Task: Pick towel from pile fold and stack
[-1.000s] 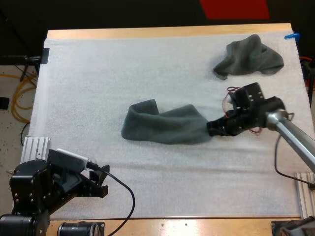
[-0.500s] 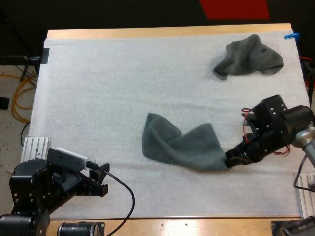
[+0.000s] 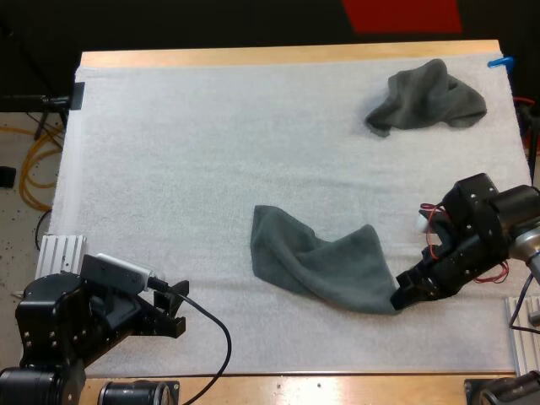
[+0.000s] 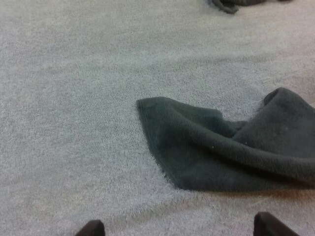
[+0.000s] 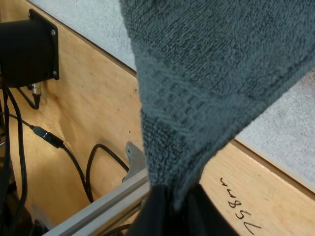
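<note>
Our right gripper (image 3: 405,295) pinches a corner of the towel (image 3: 316,266) near the mat's (image 3: 186,152) right edge, cloth trailing inward. Our left gripper (image 3: 173,314) hovers at the near left corner, jaws spread (clear of everything); a crumpled towel (image 3: 426,101) lies at the far right corner.

One piece of writing: dark handwritten marks (image 5: 239,200) in pen on the bare wood of the bench (image 5: 98,123). They sit just past the edge of the white mat (image 5: 285,132), near the hanging corner of the towel (image 5: 206,73). Seen at a slant, they read roughly as two squiggles then "85". The exact characters are uncertain.
</note>
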